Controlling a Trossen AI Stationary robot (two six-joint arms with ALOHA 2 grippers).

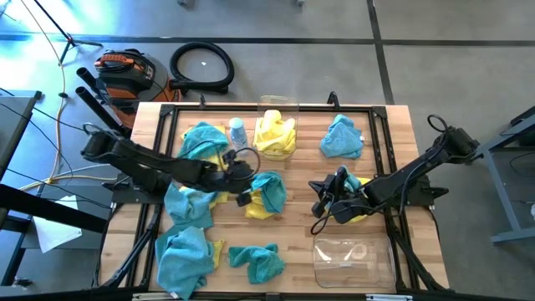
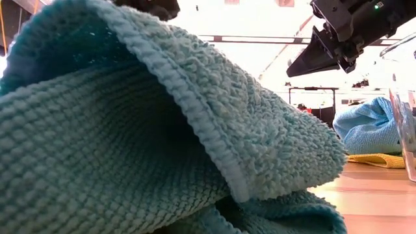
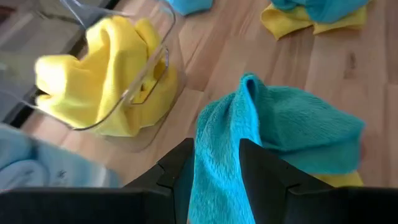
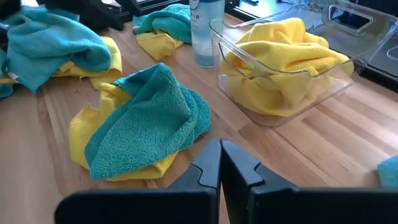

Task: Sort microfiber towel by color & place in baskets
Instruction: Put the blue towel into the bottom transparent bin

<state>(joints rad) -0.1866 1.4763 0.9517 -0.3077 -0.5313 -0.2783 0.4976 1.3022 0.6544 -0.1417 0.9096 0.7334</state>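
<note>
My left gripper reaches in from the table's left to mid-table and is part open above a teal towel. That towel lies over a yellow towel. My right gripper hangs shut and empty above the table, just right of this pile. One clear basket at the far middle holds yellow towels. The other basket stands at the near right with no towel in it. More teal and yellow towels lie scattered on the table. My left gripper has its two fingers apart above the teal towel, with nothing pinched. It comes slanting down from the table's left. The cloth stands up in a ridge below the fingers, and its far part rests on the yellow towel.
A small white-and-blue bottle stands left of the filled basket. Teal towels lie at the far left, far right, left and near edge; one fills the low view. A yellow towel lies under my right arm.
</note>
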